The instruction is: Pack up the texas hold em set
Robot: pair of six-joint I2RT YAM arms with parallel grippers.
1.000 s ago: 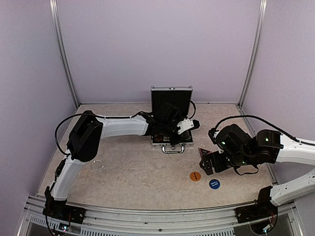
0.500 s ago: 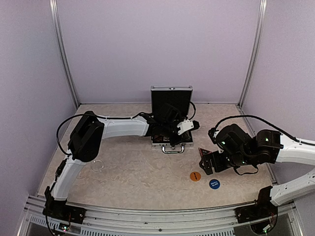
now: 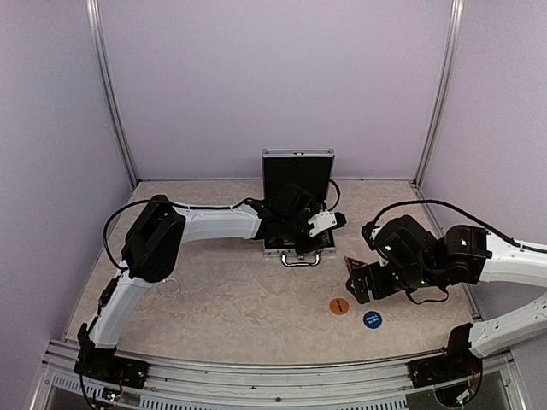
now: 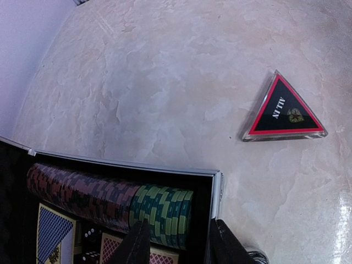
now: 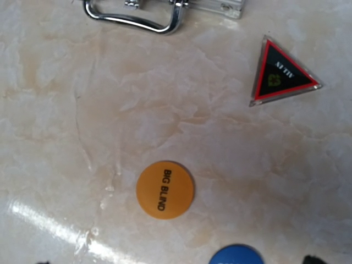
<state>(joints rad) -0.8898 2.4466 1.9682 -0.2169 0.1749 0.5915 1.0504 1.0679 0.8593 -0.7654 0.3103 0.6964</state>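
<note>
Chips (image 4: 110,201) and cards (image 4: 52,234) sit in the open briefcase (image 3: 296,171) mid-bench (image 3: 222,290) under the parted, empty left pincer (image 4: 180,225), while the triangular marker (image 5: 280,74), orange disc (image 5: 165,190) and blue disc (image 5: 236,256) lie outside it, unpacked, by the gaping, empty right pincer (image 3: 357,286).

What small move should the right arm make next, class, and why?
Probably lower the open right pincer onto the orange disc, which lies almost straight beneath it. That disc, the blue disc and the triangular marker all lie on the table outside the open case, so they are not yet packed.
</note>
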